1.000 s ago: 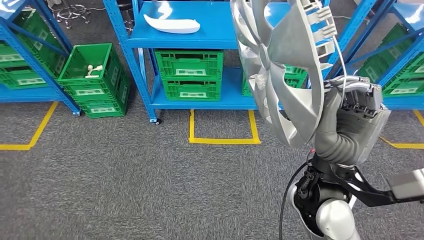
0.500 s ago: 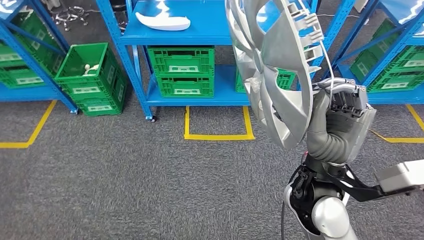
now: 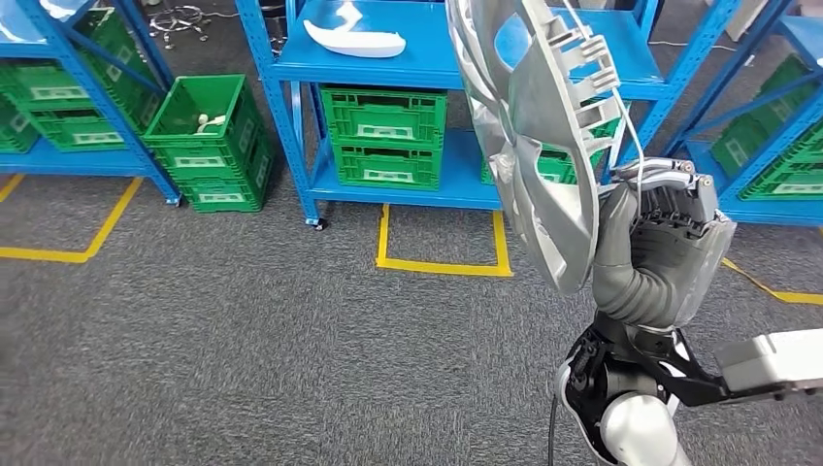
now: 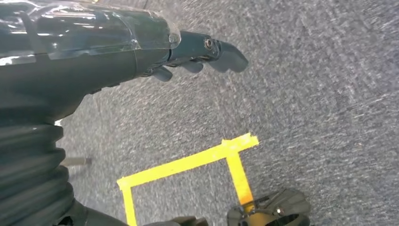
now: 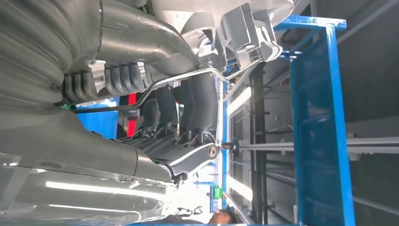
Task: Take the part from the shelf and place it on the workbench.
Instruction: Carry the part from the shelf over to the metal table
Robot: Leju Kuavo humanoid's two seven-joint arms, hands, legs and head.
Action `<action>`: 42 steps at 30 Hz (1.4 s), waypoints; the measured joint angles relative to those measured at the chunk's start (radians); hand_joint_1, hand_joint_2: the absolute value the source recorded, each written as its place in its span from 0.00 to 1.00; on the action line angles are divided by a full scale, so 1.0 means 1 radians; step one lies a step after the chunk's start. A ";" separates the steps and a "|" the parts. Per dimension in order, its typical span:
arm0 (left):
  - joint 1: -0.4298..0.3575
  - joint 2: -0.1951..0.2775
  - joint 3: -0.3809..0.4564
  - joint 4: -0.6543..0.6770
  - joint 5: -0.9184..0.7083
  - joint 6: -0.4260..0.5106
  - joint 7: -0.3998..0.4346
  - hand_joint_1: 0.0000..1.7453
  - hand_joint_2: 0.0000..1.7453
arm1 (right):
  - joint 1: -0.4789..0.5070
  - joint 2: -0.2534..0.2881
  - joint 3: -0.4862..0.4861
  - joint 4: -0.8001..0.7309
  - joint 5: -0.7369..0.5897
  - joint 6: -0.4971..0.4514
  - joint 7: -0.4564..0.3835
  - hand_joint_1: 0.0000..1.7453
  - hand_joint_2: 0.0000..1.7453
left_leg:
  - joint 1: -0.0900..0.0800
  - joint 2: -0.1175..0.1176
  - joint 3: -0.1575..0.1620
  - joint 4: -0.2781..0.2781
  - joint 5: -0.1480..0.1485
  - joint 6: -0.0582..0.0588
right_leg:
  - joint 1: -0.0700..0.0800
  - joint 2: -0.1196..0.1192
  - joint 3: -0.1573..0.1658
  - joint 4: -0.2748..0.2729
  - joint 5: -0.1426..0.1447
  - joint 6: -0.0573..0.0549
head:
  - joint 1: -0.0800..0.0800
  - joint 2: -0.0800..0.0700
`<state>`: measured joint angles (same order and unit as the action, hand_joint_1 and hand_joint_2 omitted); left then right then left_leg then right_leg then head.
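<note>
While right hand [image 3: 660, 243] grips large silver spoked plastic wheel cover [image 3: 529, 126] by rim, upright, shelf cleared: walking sway may loosen grip. Left hand [image 4: 197, 54] fingers apart, holding nothing.

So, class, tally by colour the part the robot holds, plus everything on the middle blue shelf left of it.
Silver part, held by the right hand: 1
White part: 1
Green crates, stacked: 2
Total: 4
</note>
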<state>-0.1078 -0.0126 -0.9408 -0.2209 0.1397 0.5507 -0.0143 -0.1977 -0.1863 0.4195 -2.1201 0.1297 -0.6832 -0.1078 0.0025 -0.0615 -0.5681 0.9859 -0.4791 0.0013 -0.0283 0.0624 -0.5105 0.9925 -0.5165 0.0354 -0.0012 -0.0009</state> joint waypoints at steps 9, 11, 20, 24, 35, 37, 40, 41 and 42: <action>0.004 0.001 -0.006 0.000 0.009 -0.016 0.000 0.00 1.00 | 0.026 -0.006 0.009 -0.012 0.059 0.000 0.029 1.00 1.00 | 0.008 0.069 -0.149 0.284 -0.129 -0.043 | 0.010 -0.099 -0.012 -0.014 0.003 -0.043 | -0.021 0.000; 0.004 0.000 -0.008 0.000 0.009 -0.016 -0.004 0.00 1.00 | 0.025 -0.006 0.012 -0.012 0.061 0.000 0.028 1.00 1.00 | 0.008 0.072 -0.128 0.263 -0.100 -0.042 | 0.012 -0.120 -0.012 -0.011 0.002 -0.043 | -0.023 0.000; -0.001 -0.001 -0.008 0.000 0.006 -0.015 -0.007 0.00 1.00 | 0.024 -0.013 0.028 -0.020 0.065 0.000 0.026 1.00 1.00 | -0.011 0.111 -0.021 0.025 -0.009 0.011 | 0.018 -0.152 -0.023 0.037 -0.044 -0.008 | -0.018 0.000; -0.001 -0.003 -0.008 0.000 -0.001 -0.018 -0.002 0.00 1.00 | 0.027 -0.024 0.034 -0.020 0.038 -0.001 0.022 1.00 1.00 | -0.014 0.039 -0.029 0.024 0.003 0.030 | 0.018 -0.072 -0.117 0.272 -0.161 -0.007 | 0.002 0.000; 0.009 0.015 -0.014 0.002 -0.004 0.000 0.027 0.00 1.00 | 0.028 -0.034 0.052 -0.021 0.004 0.000 -0.037 1.00 1.00 | -0.024 -0.010 -0.065 0.050 0.003 0.000 | 0.018 -0.031 -0.014 -0.016 0.008 -0.056 | 0.014 0.000; 0.006 0.022 -0.015 0.002 -0.003 0.001 0.028 0.00 1.00 | 0.033 -0.034 0.054 -0.023 0.007 0.000 -0.039 1.00 1.00 | -0.019 0.051 -0.108 0.143 -0.057 -0.016 | 0.015 -0.053 -0.011 -0.025 0.014 -0.058 | 0.002 0.000; 0.004 0.028 -0.015 0.003 -0.003 0.003 0.028 0.00 1.00 | 0.041 -0.035 0.057 -0.025 0.008 0.000 -0.039 1.00 1.00 | 0.007 0.064 -0.174 0.293 -0.113 -0.043 | 0.010 -0.093 -0.012 -0.023 0.012 -0.054 | -0.008 0.000; 0.004 0.030 -0.015 0.003 -0.003 0.004 0.028 0.00 1.00 | 0.041 -0.035 0.058 -0.025 0.007 0.000 -0.039 1.00 1.00 | 0.013 0.068 -0.167 0.284 -0.098 -0.051 | 0.007 -0.106 -0.011 -0.020 0.009 -0.051 | -0.010 0.000; 0.004 0.032 -0.015 0.003 -0.003 0.004 0.028 0.00 1.00 | 0.042 -0.035 0.059 -0.026 0.007 0.000 -0.039 1.00 1.00 | 0.018 0.079 -0.139 0.237 -0.069 -0.058 | 0.004 -0.118 -0.011 -0.016 0.006 -0.045 | -0.012 0.000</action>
<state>-0.1038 0.0193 -0.9561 -0.2182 0.1370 0.5547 0.0139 -0.1558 -0.2213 0.4786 -2.1456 0.1371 -0.6836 -0.1472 0.0208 0.0173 -0.7072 1.2232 -0.5479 -0.0569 -0.0243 -0.0552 -0.5214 0.9763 -0.5107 -0.0096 -0.0136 -0.0008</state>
